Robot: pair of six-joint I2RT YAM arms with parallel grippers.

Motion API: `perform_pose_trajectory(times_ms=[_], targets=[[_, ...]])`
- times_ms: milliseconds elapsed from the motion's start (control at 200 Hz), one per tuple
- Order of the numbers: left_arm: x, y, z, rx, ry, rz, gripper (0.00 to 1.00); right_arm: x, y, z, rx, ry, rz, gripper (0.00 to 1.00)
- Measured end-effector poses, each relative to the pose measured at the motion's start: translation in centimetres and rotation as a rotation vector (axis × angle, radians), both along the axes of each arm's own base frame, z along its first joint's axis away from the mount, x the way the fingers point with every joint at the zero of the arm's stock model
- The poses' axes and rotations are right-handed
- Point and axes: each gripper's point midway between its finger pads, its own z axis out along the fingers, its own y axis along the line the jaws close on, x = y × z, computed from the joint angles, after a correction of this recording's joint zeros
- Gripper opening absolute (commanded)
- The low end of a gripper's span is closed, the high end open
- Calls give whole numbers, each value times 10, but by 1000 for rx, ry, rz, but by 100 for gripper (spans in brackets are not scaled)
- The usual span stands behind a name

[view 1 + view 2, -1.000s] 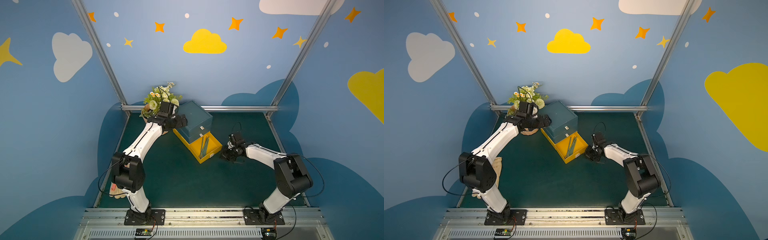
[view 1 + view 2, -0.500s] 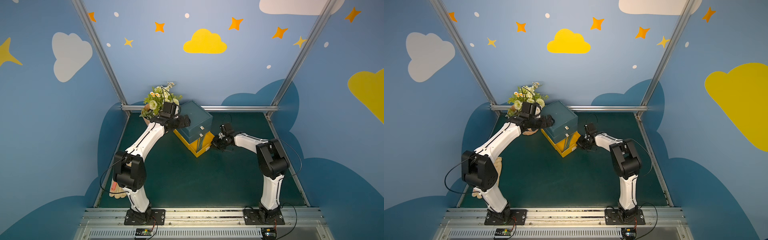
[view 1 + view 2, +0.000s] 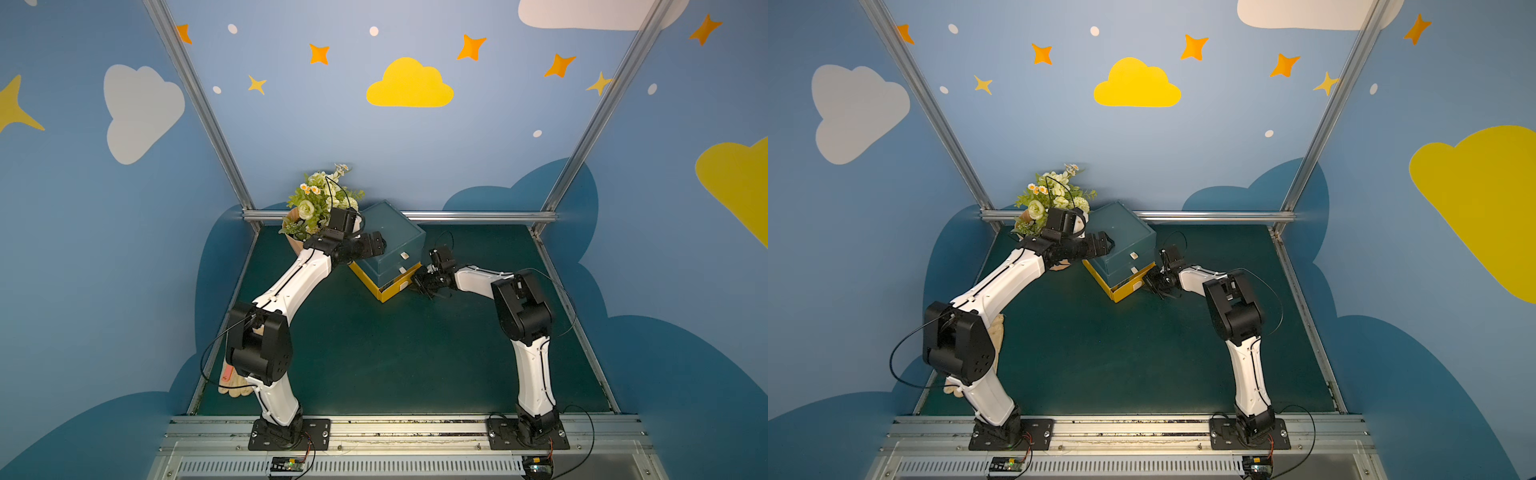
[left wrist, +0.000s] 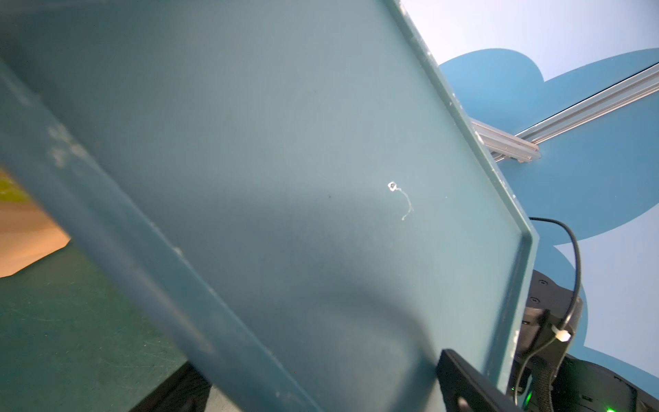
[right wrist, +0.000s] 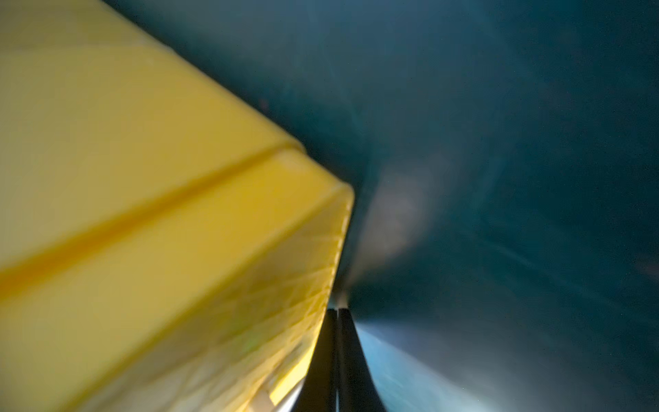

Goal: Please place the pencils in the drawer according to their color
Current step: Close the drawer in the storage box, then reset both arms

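Top views give no clear sight of the pencils. The yellow drawer (image 3: 395,287) (image 3: 1128,289), lowest in the teal cabinet (image 3: 390,230) (image 3: 1121,227), stands out from the cabinet's front by only a thin sliver. What lies in that slit is too small to tell.

The right gripper (image 3: 417,284) (image 3: 1149,281) sits low at the drawer's outer corner, on the cabinet's front side. In the right wrist view its two black fingers (image 5: 326,356) are pressed flat together with nothing between them, just beside the blurred yellow drawer wall (image 5: 149,221).

The left gripper (image 3: 375,245) (image 3: 1104,243) lies against the cabinet's top edge on the opposite side. In the left wrist view its fingers (image 4: 463,387) are spread wide, with the cabinet's top panel (image 4: 285,171) and its edge between them. I cannot tell whether they press on it.

A flower bouquet (image 3: 320,203) stands just to the left of the cabinet, beside the left gripper. The cabinet rests on a dark green table (image 3: 395,353), and a beige glove (image 3: 233,381) lies well apart from it, near the left arm's base.
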Motion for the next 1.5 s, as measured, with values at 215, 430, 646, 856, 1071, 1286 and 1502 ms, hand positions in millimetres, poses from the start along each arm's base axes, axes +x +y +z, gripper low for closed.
perform_pose_trajectory(times_ms=[215, 430, 646, 856, 1071, 1286, 1502], targets=[[0, -1, 0, -15, -4, 3, 100, 6, 8, 2, 31, 8, -32, 0], [-1, -2, -1, -23, -4, 9, 100, 8, 12, 0, 74, 44, -72, 0], [-1, -2, -1, -25, -3, 10, 100, 7, 10, -2, 96, 35, -84, 0], [-2, -2, 5, -5, -5, -5, 100, -16, -5, 4, 75, 3, -62, 13], [7, 8, 44, 22, -55, -13, 100, -36, -48, 69, 56, -123, -53, 36], [4, 25, 117, 28, -267, -22, 100, -43, -119, 143, -12, -307, -99, 76], [-70, 66, 148, 133, -576, 38, 100, -54, -218, 194, -287, -498, -223, 98]])
